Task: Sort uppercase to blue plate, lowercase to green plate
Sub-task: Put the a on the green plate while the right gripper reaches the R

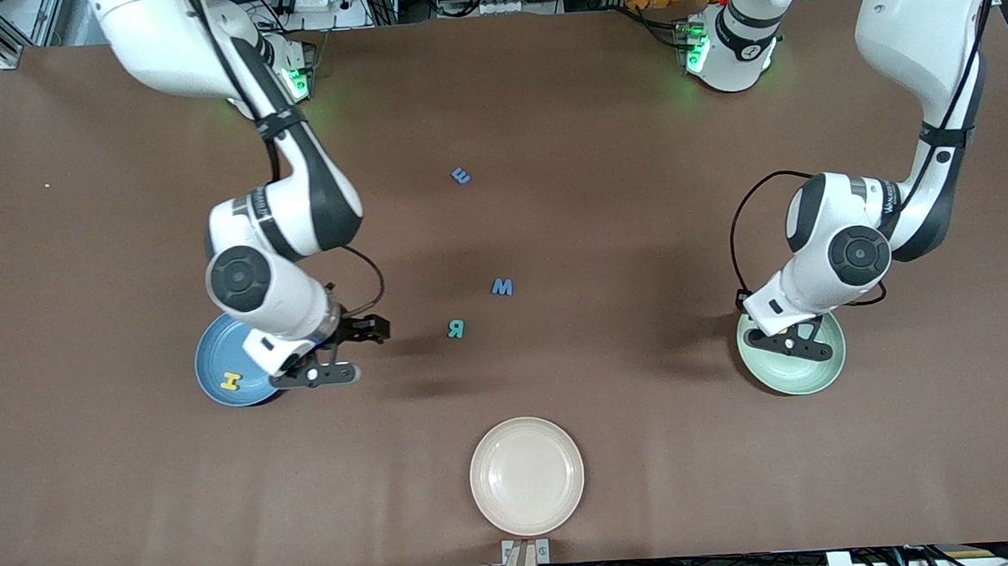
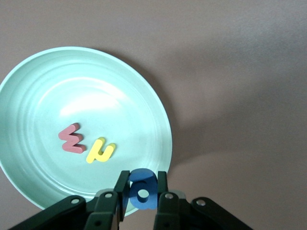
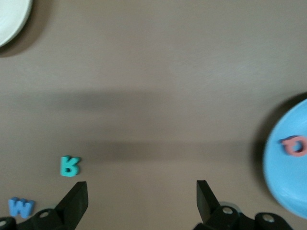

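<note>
On brown table [image 1: 602, 183], cream plate [image 1: 527, 476], blue M [image 1: 502, 287], teal R [image 1: 455, 328]

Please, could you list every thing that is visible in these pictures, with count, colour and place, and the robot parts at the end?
blue plate: one, sky blue, toward the right arm's end; holds a yellow H and a red Q.
green plate: one, pale mint, toward the left arm's end; holds a red letter and a yellow letter.
cream plate: one, nearest the front camera.
teal R: one, on the table.
blue W: one, beside the R, farther from the camera.
blue letter: one, farthest from the camera.
left claw: over the green plate, shut on a round blue letter.
right claw: open, beside the blue plate.
</note>
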Controlling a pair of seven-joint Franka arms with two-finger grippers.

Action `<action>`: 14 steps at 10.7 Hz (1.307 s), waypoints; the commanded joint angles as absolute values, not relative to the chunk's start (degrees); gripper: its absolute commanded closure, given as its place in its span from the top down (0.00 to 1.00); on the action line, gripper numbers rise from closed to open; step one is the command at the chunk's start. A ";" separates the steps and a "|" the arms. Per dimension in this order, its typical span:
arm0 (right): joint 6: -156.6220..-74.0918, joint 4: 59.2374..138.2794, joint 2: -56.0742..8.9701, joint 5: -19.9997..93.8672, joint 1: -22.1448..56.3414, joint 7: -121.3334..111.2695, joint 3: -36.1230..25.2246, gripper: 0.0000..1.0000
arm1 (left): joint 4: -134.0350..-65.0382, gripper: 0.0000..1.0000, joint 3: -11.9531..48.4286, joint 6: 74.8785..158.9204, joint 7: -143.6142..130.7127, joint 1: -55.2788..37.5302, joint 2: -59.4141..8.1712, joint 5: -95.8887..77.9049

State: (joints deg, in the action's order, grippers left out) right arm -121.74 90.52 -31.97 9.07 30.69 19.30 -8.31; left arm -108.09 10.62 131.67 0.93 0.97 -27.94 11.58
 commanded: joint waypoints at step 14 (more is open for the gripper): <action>-130.96 79.98 -49.83 9.49 40.95 39.90 -8.53 1.00 | -106.26 1.00 9.84 122.09 -0.61 -3.07 -15.40 6.95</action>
